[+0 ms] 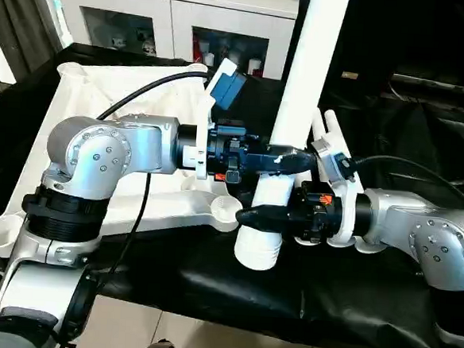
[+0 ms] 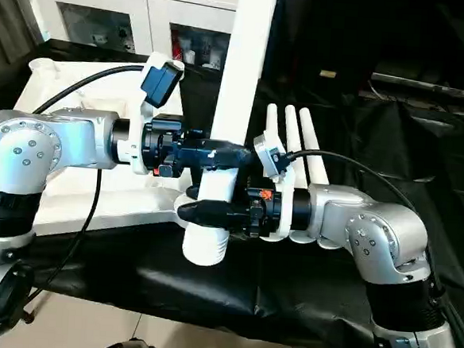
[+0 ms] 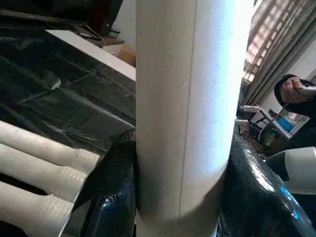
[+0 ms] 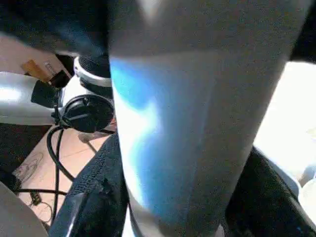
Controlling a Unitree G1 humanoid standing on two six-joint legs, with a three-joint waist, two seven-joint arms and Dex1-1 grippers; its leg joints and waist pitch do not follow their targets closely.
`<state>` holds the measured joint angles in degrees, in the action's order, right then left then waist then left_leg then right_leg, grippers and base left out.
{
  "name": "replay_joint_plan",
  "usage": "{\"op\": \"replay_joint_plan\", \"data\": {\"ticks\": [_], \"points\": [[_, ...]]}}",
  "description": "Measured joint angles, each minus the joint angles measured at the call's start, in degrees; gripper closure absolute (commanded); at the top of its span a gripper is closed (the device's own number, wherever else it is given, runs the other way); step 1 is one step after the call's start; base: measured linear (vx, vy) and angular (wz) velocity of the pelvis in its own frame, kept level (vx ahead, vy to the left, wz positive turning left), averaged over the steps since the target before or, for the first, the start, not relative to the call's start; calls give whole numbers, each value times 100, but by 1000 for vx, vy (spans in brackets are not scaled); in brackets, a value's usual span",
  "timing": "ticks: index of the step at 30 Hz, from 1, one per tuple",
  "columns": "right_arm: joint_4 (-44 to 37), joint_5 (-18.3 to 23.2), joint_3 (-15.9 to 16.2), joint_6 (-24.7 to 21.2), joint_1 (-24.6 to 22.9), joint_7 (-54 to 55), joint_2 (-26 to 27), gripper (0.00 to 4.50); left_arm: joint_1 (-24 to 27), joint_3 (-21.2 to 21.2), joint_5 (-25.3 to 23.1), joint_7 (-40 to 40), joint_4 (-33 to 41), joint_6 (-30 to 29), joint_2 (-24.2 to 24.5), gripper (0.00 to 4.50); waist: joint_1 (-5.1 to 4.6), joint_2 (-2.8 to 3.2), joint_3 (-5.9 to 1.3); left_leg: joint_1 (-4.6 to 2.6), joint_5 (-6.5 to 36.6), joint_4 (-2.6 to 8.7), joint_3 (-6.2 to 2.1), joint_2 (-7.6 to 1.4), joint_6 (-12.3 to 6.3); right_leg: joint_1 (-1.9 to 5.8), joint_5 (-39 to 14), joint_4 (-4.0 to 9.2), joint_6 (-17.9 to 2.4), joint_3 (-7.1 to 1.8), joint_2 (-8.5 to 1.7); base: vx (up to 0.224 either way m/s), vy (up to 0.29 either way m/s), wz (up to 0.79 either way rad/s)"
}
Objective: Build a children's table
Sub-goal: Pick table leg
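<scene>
Left eye view showed one leg (image 1: 300, 107) held nearly upright between both arms, its flared end (image 1: 257, 247) hanging just above the black-draped counter (image 1: 208, 292). The right pincer (image 1: 254, 216) was clamped low on the leg, near the flare; the left pincer (image 1: 293, 157) was clamped just above it — two grips stacked, likely to keep the long tube from swinging while its end was aimed. Beside that end lay the tabletop (image 1: 102, 101), underside up, with a corner socket (image 1: 226, 209) touching or almost touching the leg — probably the target, and the leg seemed not yet seated. Behind the right arm, three spare legs (image 2: 298, 143) lay side by side on the counter, out of the way. Farthest back stood a white cabinet (image 1: 171, 18).
</scene>
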<state>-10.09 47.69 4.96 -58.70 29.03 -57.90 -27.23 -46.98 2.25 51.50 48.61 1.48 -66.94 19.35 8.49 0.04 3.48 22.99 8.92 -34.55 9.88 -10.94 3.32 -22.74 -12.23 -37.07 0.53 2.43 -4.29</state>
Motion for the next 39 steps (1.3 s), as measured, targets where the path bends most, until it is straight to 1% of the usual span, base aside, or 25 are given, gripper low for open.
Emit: {"op": "replay_joint_plan", "data": {"ticks": [3,13,17,18,19,20,22,24,27,33,34,36,38,39], "points": [[0,1,0,0,0,0,0,259,0,-2,0,-3,0,0,0,259,1,0,0,0,0,0,0,0,0,0,0,0,0,0,0,0,0,0],[0,3,-1,0,0,6,0,260,0,-2,-6,-4,-1,18,2,259,1,0,0,0,0,-1,0,0,0,0,0,0,0,0,0,0,0,0],[3,2,-49,17,1,23,-13,260,2,0,-76,-70,-1,130,-67,259,9,0,0,0,0,-2,0,0,0,1,1,0,0,0,0,0,0,0],[3,2,-68,17,1,24,-21,260,1,-24,-62,-107,-26,128,-109,224,11,1,0,0,0,-2,0,0,0,2,1,0,0,0,0,0,0,0],[5,3,-82,16,1,24,-30,260,1,-50,-40,-135,-51,119,-152,203,12,1,-1,0,0,-3,0,0,0,2,1,0,0,0,0,0,0,0],[5,4,-101,16,1,26,-29,260,1,-101,3,-163,-89,99,-192,189,11,1,-1,0,0,-4,0,0,0,2,2,-1,0,0,0,0,0,0],[3,17,-109,22,1,26,-24,260,1,-181,52,-233,-132,94,-255,180,13,2,-1,0,0,-4,-1,0,0,2,2,-1,-1,1,0,0,0,0],[3,13,-50,0,-35,25,-28,260,0,-412,65,-314,-139,240,-310,155,5,3,-2,0,0,-4,-1,-1,-1,2,2,-1,-1,1,0,0,0,0],[5,12,-26,-5,-101,25,-28,260,0,-705,63,-485,-146,543,-444,134,9,8,-5,1,0,-4,-1,-1,-1,3,2,0,-1,1,0,0,0,0],[4,12,-25,-5,-102,27,-27,260,0,-1115,173,-726,-180,931,-702,129,14,9,-6,1,-1,-11,-2,-1,-3,6,5,0,-1,1,-1,0,0,0],[2,10,-25,-2,-104,37,-25,260,0,-1253,233,-804,-182,1054,-772,129,12,12,-7,1,-1,-12,-3,-1,-3,7,6,0,-2,1,-1,0,0,0],[-2,-6,-27,44,-142,131,-1,260,-1,-1685,433,-1017,-187,1276,-858,129,4,22,-14,0,-1,-13,-4,-1,-3,8,7,0,-2,2,0,0,0,0],[-5,-135,-90,240,-186,391,109,260,-1,-2150,694,-1268,-214,1380,-837,129,-30,40,-23,0,-1,-13,-4,-2,-2,5,8,-1,-2,2,1,0,0,0],[-9,-246,-149,385,-208,542,145,260,2,-2365,770,-1377,-215,1429,-782,129,-33,56,-27,0,-1,-13,-5,-2,-2,6,8,-1,-2,4,1,0,0,0]]}}
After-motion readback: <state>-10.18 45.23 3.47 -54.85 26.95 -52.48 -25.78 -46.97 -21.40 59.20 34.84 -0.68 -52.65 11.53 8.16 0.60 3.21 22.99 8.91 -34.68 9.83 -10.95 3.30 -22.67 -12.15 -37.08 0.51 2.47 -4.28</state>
